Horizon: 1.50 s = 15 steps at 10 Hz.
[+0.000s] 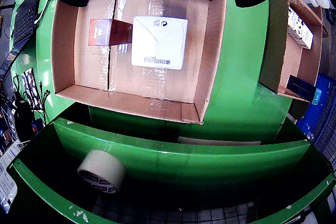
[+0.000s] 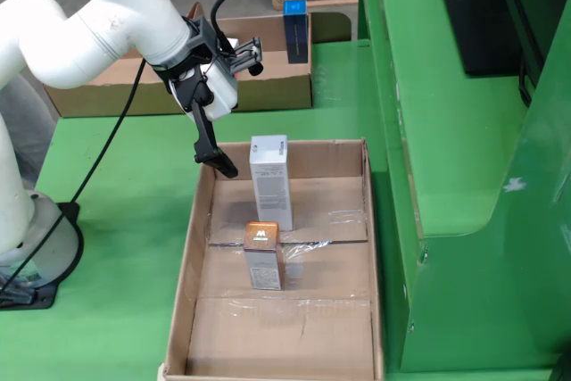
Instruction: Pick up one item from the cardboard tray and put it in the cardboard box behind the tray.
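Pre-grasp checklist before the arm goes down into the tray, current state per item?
1. Gripper open: ok, fingers spread in the wrist view, nothing held.
2. White box upright in cardboard tray: ok.
3. Orange-topped box apart from the white one: ok.
4. Gripper centred over white box: not ok, it sits toward the tray's left wall in the fixed view.
5. Cardboard box behind tray open: ok.
6. Room inside it: cannot tell.

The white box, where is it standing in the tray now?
In the fixed view, the white box stands upright at the far end of the cardboard tray, behind the orange-topped box, with the open pincer above-left.
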{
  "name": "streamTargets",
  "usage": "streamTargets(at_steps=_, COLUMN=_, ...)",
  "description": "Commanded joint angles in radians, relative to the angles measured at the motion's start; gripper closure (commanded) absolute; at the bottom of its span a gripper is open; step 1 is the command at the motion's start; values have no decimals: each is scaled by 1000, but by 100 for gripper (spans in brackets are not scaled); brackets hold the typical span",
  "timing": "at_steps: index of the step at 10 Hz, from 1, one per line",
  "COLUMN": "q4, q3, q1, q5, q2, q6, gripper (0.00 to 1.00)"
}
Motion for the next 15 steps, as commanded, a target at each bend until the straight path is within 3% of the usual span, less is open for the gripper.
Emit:
streamTargets(at_steps=1, q4=9, q3=32, q1=7, q5=-9, q2=19, q6=6, gripper=0)
streamTargets(at_steps=5, q4=19, q3=49, q1=-2, q5=-18, q2=6, q6=-3, gripper=0)
streamTargets(at_steps=8, q4=-37, q3=201, q1=-18, q5=-17, q2=-81, q6=-14, gripper=0)
streamTargets(at_steps=10, q4=-192, q3=554, q1=-38, q5=-9, q2=-271, q6=-32, gripper=0)
streamTargets(at_steps=11, q4=-319, q3=873, q1=-47, q5=-8, q2=-439, q6=-46, gripper=0)
streamTargets(at_steps=15, q4=-129, q3=873, q1=-50, q5=-34, q2=-504, q6=-76, gripper=0)
